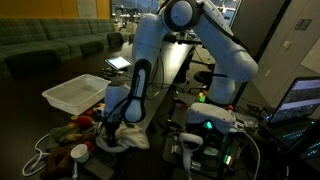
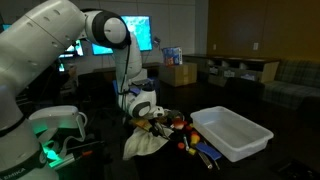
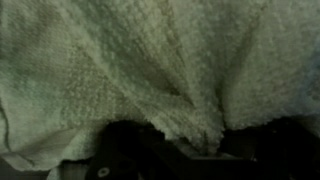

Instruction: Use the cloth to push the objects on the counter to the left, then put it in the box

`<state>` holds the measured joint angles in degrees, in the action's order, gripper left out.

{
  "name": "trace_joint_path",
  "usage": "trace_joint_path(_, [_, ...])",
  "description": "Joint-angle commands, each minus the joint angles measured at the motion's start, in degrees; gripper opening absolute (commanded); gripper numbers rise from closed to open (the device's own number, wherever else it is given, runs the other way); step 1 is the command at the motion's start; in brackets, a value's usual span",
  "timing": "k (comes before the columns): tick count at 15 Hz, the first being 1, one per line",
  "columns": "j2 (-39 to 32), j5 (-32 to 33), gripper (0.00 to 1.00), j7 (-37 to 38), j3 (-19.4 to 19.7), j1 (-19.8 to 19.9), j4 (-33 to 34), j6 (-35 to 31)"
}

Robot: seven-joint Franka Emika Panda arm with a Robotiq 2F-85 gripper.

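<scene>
Exterior view, cloth (image 2: 146, 144), dark counter (image 2: 180, 166), dim room

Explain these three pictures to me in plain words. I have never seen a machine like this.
The big white jointed thing is a robot arm with a two-fingered pincer at its end. Two pictures come from cameras standing outside the robot, at different places. The third comes from a camera on the wrist, so the small cream-coloured fabric cloth fills it. On the long dark counter lie a shallow white plastic box and a cluster of small red, orange and yellow toy-like pieces. The pincer is shut on the cloth, which hangs from it beside the pieces.
</scene>
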<state>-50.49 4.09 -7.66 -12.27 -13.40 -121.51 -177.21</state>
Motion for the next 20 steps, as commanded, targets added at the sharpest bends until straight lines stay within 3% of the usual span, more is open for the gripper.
trace_joint_path(1, [-3.2, -0.1, 0.09, 2.5, -0.5, -1.5, 3.5, -1.7])
trace_joint_path(5, [-1.3, 0.3, 0.09, 1.6, -2.5, 1.6, 2.8, 1.0])
trace_joint_path(11, [2.9, 2.6, 0.1, -3.5, -1.1, 8.4, -2.3, 7.0])
trace_joint_path(20, [3.8, 2.9, 0.08, -4.5, 10.2, 14.3, -3.2, 11.0])
